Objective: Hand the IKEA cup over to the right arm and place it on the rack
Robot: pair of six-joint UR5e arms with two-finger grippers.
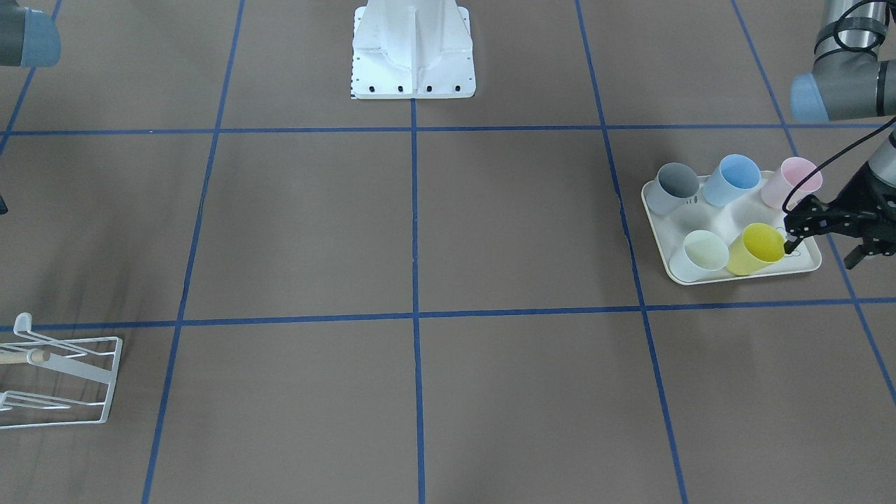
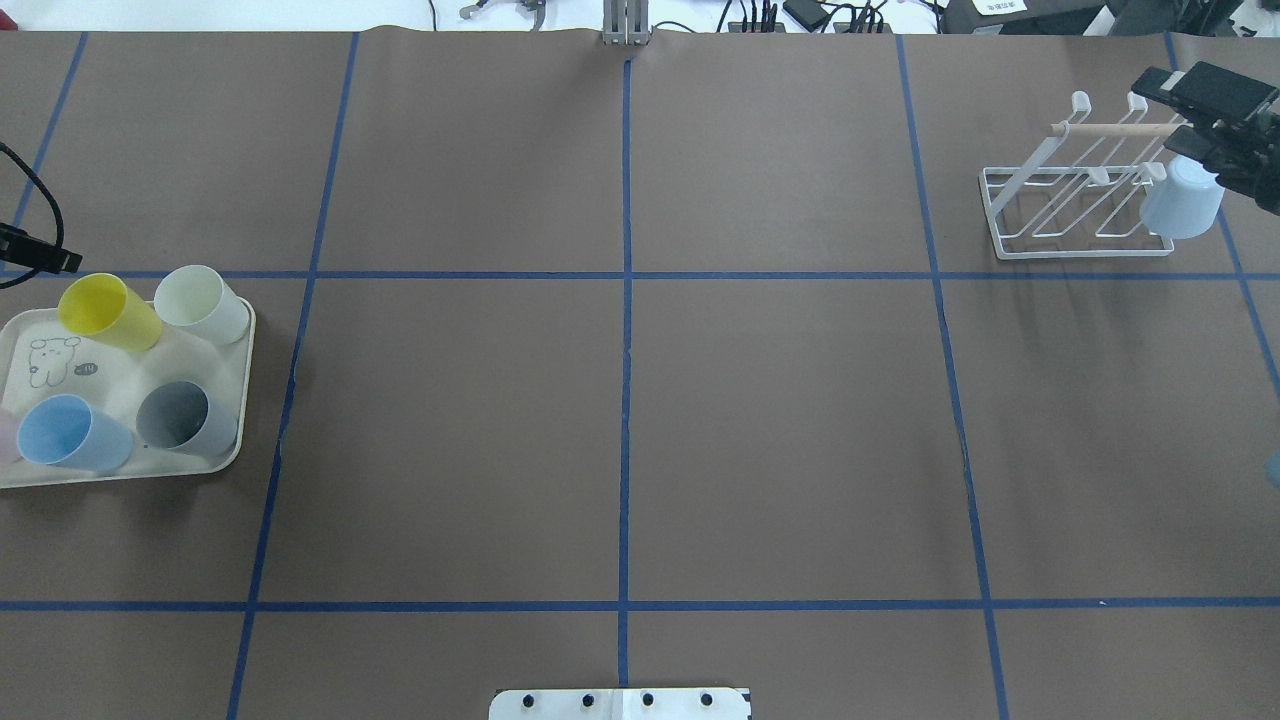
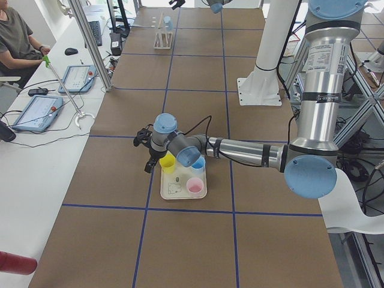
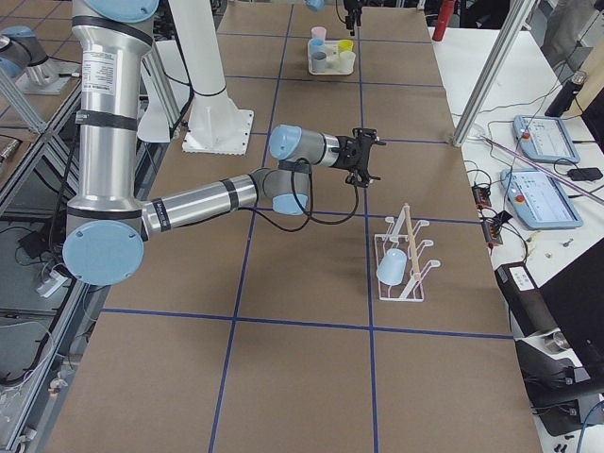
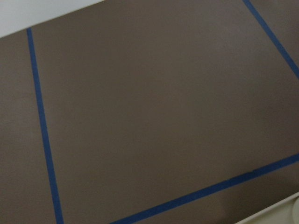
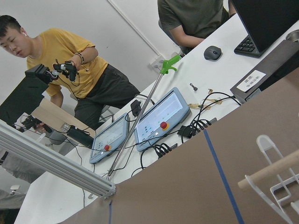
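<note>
While the pale cup (image 2: 1180, 205) is hanging on the rack (image 2: 1075, 200), your left end effector (image 1: 822, 252) is hovering wide open beside the yellow cup (image 1: 756, 248). The right end effector (image 4: 363, 175) is wide open and empty. Next is probably lowering and closing the left one on the yellow cup.

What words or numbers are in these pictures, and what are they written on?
No text here can be read for sure.
Printed band on the left arm: too small to read.
Printed band on the right arm: too small to read.
White label on the dark board: blurred.
Tiny mark beside the drawing on the tray: too small to read.
</note>
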